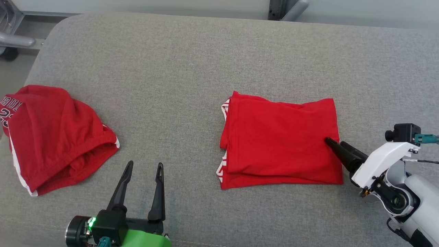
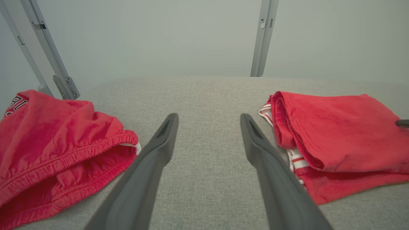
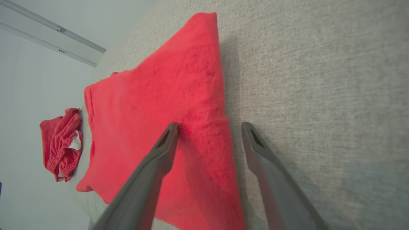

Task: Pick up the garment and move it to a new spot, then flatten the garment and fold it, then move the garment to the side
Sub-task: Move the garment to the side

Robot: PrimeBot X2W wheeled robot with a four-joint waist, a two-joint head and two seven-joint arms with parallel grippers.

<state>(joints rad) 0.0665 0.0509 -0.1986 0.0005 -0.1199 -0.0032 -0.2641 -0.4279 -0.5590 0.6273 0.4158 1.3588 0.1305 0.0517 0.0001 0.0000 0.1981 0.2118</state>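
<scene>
The garment (image 1: pixel 279 140) is red with white-striped trim and lies folded into a rectangle right of centre on the grey padded surface (image 1: pixel 188 61). My right gripper (image 1: pixel 334 141) is open and straddles the garment's right edge. In the right wrist view, one finger (image 3: pixel 159 153) is over the red cloth (image 3: pixel 159 95) and the other is over bare grey fabric, with the gripper (image 3: pixel 210 125) holding nothing. My left gripper (image 1: pixel 144 164) stands open near the front edge. It points between the two red pieces and is empty (image 2: pixel 208 117). The folded garment (image 2: pixel 338 127) lies to its right.
A second red piece, shorts (image 1: pixel 51 137) with an elastic waistband and white lettering, lies crumpled at the left edge (image 2: pixel 54 143) (image 3: pixel 62 143). Grey metal posts (image 2: pixel 263 38) stand beyond the far edge. A wheeled metal frame (image 1: pixel 10 37) sits off the back left corner.
</scene>
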